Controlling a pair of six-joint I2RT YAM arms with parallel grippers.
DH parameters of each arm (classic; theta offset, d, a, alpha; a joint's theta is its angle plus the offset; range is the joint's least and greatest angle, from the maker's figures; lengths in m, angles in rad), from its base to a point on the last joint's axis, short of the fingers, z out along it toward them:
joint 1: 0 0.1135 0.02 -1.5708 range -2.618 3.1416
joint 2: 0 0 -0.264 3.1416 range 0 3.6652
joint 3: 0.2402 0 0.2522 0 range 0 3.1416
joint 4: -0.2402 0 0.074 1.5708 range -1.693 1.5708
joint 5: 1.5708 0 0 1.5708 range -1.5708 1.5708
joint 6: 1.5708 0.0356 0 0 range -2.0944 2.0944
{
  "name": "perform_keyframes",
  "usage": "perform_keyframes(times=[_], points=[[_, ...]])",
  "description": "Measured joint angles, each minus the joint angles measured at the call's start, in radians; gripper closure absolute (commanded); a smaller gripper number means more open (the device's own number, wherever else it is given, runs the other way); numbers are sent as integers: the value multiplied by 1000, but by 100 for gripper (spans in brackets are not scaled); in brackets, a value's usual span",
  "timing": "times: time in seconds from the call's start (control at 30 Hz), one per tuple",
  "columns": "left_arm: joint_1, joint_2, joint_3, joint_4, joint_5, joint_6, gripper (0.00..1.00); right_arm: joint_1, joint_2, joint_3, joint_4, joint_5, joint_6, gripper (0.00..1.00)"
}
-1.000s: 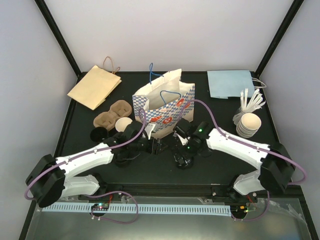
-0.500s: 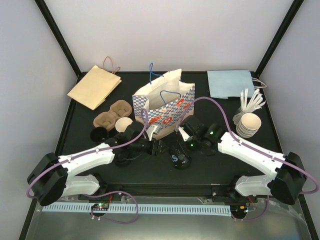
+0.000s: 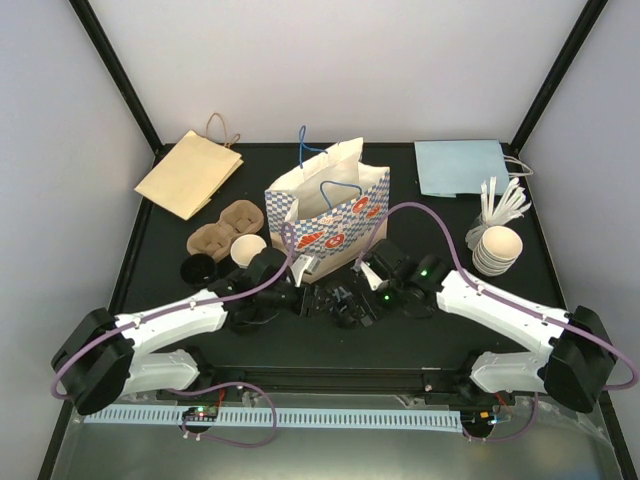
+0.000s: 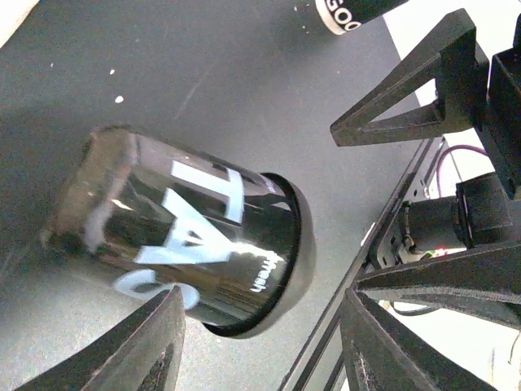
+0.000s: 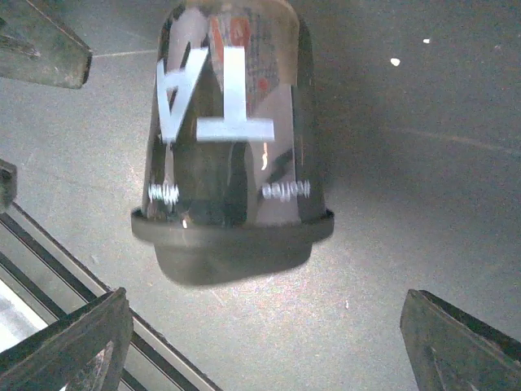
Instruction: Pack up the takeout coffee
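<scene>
Before the bag [image 3: 330, 205] the cup [image 5: 232, 138] lies sideways, unheld; left gripper [image 4: 260, 342] jaws have narrowed to half-open, right gripper [image 5: 269, 326] jaws stay wide: grasp pending

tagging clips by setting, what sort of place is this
Probably a robot lab test cell, not a café: black table inside plain framed walls, with a patterned paper bag and pulp cup carriers staged on it.
</scene>
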Motion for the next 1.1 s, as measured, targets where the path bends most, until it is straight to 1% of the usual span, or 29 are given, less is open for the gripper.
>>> perform_keyframes(times=[0.23, 0.3, 0.37, 0.47, 0.57, 0.73, 0.83, 0.97, 1.1], points=[[0, -58, -37, -20, -7, -23, 47, 0, -31, -70, 83, -9, 14, 12], [-1, -72, -39, -21, -7, -21, 44, 0, -49, -93, 119, -19, 5, 12], [-6, -79, -39, -23, -8, -3, 38, 0, -84, -134, 177, -38, -6, 13], [-19, -81, -37, -48, -18, 38, 35, 0, -154, -200, 262, -47, -13, 15], [-53, -82, -19, -102, -63, 92, 35, 0, -204, -224, 321, -25, 10, 15], [-169, -95, 42, -184, -206, 156, 24, -1, -253, -249, 374, 57, 68, 15], [-219, -114, 56, -212, -299, 174, 20, -1, -314, -300, 394, 105, 114, 14], [-246, -113, 59, -239, -361, 189, 22, -1, -375, -351, 408, 135, 159, 14], [-265, -73, 82, -268, -402, 196, 22, -1, -386, -358, 410, 151, 187, 14]])
